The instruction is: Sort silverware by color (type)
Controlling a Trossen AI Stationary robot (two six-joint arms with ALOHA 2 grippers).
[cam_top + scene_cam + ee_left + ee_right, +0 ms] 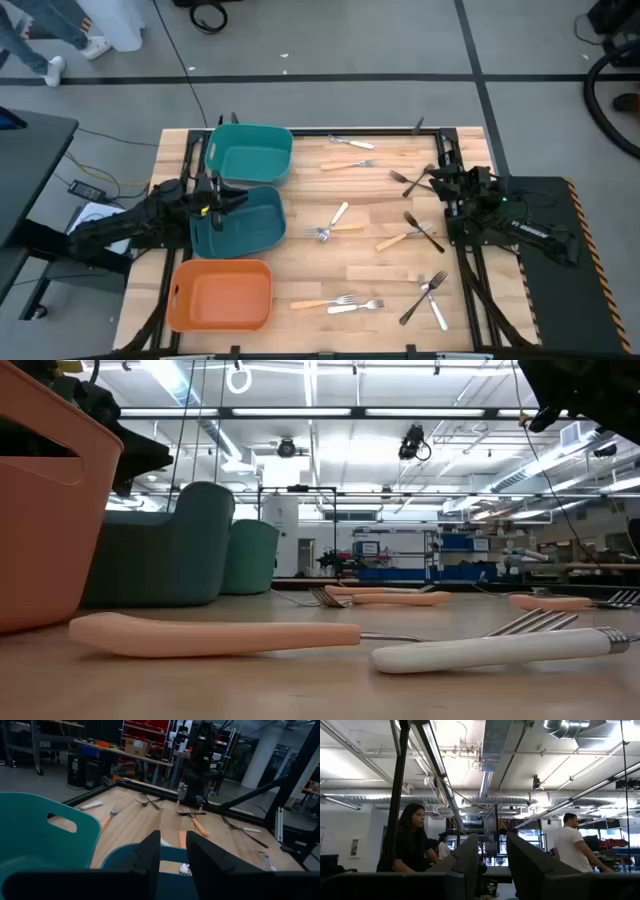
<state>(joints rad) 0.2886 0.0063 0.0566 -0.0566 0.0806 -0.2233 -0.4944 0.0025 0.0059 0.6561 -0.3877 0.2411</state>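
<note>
Silverware lies scattered on the wooden table: orange-handled forks [348, 165] [400, 240], white-handled forks [335, 218] [355, 308] and black forks [410, 180] [425, 232]. In the low view an orange-handled fork [215, 635] and a white-handled fork [500, 650] lie flat, closest to the camera. My left gripper [228, 200] [173, 842] hovers open over the dark blue bin [245, 225], nothing between its fingers. My right gripper [436, 182] [492, 845] stands open at the table's right side, beside a black fork, pointing tilted upward into the room.
Three bins line the table's left side: a green one [250, 152] at the far end, the dark blue one in the middle, an orange one [222, 293] at the near end. A black frame [470, 290] edges the table. People show in the room beyond [410, 842].
</note>
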